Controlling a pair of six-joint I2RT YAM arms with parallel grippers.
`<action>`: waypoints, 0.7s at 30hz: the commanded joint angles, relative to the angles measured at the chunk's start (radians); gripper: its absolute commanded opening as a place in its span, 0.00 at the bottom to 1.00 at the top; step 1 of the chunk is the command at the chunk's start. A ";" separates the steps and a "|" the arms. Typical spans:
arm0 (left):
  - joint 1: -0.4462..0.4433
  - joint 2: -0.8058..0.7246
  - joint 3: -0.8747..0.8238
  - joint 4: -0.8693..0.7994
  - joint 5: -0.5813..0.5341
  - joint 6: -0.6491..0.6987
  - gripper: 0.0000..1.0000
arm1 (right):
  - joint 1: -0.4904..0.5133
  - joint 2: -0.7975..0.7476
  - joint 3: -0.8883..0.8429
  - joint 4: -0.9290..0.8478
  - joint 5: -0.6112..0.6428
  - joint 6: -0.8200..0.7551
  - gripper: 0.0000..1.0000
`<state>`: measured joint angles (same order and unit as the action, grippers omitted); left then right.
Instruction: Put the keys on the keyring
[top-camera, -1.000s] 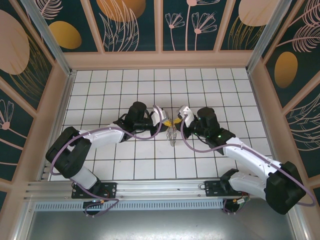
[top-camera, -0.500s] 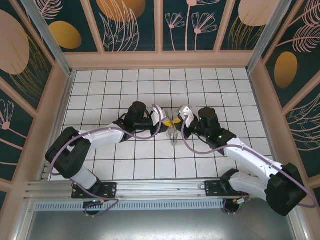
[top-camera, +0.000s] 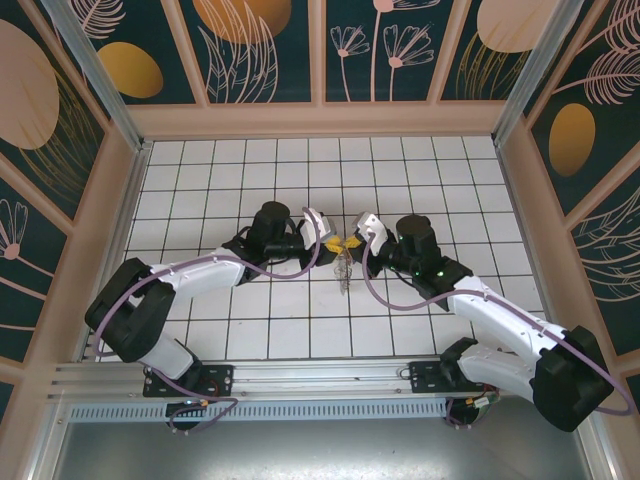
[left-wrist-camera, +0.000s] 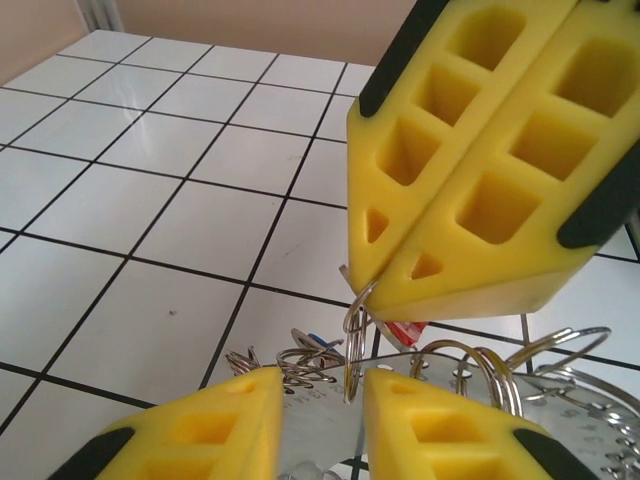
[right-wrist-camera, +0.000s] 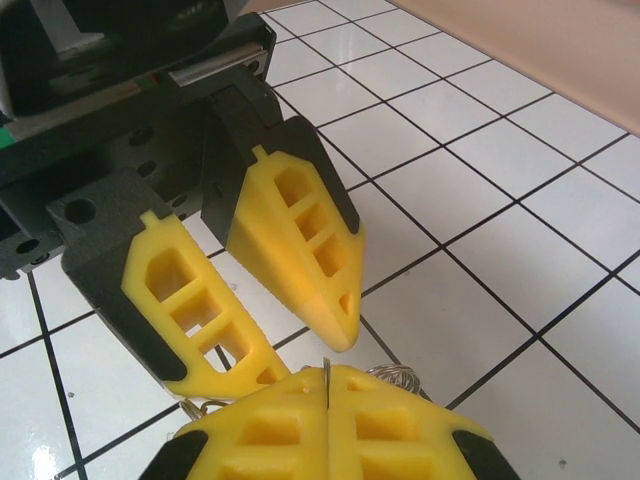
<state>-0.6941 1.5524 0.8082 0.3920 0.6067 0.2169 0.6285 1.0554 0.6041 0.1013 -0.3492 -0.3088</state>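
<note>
Both arms reach in from the near corners and meet tip to tip over the middle of the white tiled tabletop (top-camera: 300, 330), forearms low and angled inward. The left gripper (top-camera: 326, 243) points right; its yellow jaws stand partly open, gripping nothing. The right gripper (top-camera: 354, 241) points left at it, its yellow jaws pressed fully together on a small wire loop (left-wrist-camera: 353, 310) at the rim of the large thin silvery metal keyring (top-camera: 343, 268). The keyring trails from that pinch toward the near side, below the two tips. In the left wrist view the pinched loop runs down into the gap between the left jaws, and a red plastic tag (left-wrist-camera: 405, 331) sits just beneath the right jaws' tip
</note>
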 joint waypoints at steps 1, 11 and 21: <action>0.000 -0.019 0.027 -0.024 -0.001 0.025 0.29 | 0.010 -0.024 0.043 0.038 -0.045 -0.021 0.00; 0.000 0.012 0.075 -0.102 0.031 0.077 0.28 | 0.011 -0.017 0.052 0.029 -0.065 -0.026 0.00; -0.001 0.031 0.104 -0.156 0.031 0.111 0.18 | 0.011 -0.010 0.054 0.032 -0.076 -0.025 0.00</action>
<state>-0.6941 1.5661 0.8845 0.2649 0.6273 0.3023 0.6304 1.0557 0.6109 0.1001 -0.3840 -0.3157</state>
